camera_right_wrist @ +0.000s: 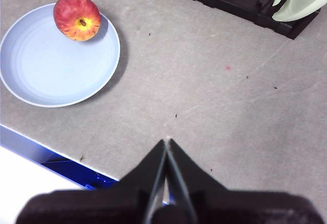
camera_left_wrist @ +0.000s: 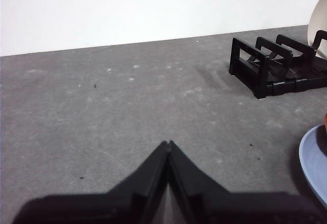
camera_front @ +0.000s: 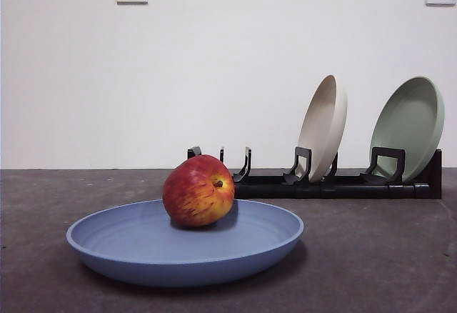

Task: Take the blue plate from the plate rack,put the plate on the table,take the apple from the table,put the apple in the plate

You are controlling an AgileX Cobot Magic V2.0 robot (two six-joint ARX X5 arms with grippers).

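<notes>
The table (camera_front: 371,256) carries the rack (camera_front: 335,183) along its back edge, with a beige plate (camera_front: 323,126) and a green plate (camera_front: 408,127) propped in its slots. The blue plate (camera_front: 186,245) lies flat near the front edge. The apple (camera_front: 198,190) sits inside it, toward the rim nearest the rack. Both grippers, left (camera_left_wrist: 167,147) and right (camera_right_wrist: 166,144), hang over bare table with jaws pinched together, holding nothing. The task looks done; a jolt could roll the apple off-centre
</notes>
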